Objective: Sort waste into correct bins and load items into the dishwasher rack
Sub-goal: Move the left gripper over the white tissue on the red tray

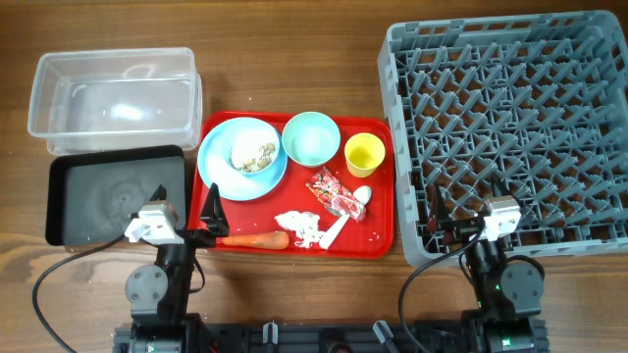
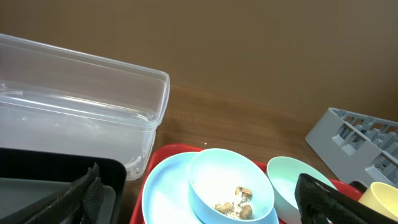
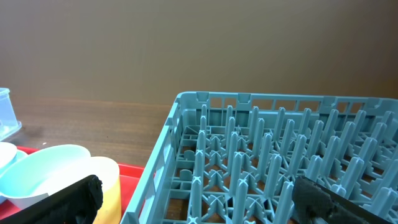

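On the red serving tray (image 1: 378, 235) a light blue plate (image 1: 218, 167) carries a small bowl with beige food scraps (image 1: 257, 154). Beside it stand a mint bowl (image 1: 311, 137) and a yellow cup (image 1: 364, 154). The red-and-white wrapper (image 1: 336, 193), white tissue (image 1: 299, 226), white spoon (image 1: 343, 221) and orange carrot (image 1: 253, 239) lie along the tray's front. My left gripper (image 1: 184, 211) is open and empty over the black tray's right edge and the red tray's left rim. My right gripper (image 1: 466, 221) is open and empty over the front left corner of the grey rack (image 1: 510, 127).
The clear tub (image 1: 115, 98) stands at the back left, with the black tray (image 1: 113, 196) in front of it. The left wrist view shows the tub (image 2: 81, 106), scraps (image 2: 236, 202) and mint bowl (image 2: 292, 183). The right wrist view shows the rack's pegs (image 3: 273, 155) and the cup (image 3: 106, 186).
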`<state>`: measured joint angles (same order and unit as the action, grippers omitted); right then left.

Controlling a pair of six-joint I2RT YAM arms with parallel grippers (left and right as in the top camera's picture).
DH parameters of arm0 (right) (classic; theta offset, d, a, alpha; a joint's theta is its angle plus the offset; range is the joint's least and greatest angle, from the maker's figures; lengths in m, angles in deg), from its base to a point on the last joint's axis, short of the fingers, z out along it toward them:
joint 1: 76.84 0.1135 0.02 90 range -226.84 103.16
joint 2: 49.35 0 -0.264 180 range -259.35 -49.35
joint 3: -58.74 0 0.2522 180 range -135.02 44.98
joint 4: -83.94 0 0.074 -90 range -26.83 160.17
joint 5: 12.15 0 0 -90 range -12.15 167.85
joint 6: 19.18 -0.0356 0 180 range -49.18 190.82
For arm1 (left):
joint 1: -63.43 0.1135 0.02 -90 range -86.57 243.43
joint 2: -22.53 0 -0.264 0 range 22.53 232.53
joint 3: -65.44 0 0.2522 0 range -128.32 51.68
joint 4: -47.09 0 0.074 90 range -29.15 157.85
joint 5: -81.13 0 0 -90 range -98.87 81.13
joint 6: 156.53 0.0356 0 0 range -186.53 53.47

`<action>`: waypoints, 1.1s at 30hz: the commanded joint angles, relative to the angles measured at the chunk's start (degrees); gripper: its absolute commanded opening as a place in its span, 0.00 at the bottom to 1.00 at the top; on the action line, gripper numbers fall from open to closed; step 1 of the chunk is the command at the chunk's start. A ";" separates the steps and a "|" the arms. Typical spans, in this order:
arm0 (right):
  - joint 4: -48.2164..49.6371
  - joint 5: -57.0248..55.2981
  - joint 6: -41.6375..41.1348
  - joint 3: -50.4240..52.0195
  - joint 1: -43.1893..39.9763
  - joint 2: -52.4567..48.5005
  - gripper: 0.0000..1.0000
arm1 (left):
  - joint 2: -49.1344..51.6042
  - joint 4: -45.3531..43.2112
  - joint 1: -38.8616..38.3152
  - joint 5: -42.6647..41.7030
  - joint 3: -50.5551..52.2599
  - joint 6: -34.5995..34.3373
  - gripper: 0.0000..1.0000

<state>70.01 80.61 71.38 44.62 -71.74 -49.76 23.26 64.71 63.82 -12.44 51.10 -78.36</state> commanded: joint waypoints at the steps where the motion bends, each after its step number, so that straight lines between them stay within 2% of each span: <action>1: 0.24 0.72 0.57 0.07 0.02 -0.02 1.00 | -0.35 0.24 -0.15 -0.90 0.24 0.50 1.00; 26: 0.24 0.76 0.28 0.07 0.02 -0.02 1.00 | -0.35 0.24 -0.15 -0.90 0.24 0.50 1.00; 33: 0.22 0.74 -2.21 0.04 0.02 -0.02 1.00 | -0.35 0.22 -0.15 -0.92 0.24 0.48 1.00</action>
<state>70.01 80.64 70.44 44.64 -71.74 -49.76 23.26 64.71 63.82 -12.44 51.10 -78.36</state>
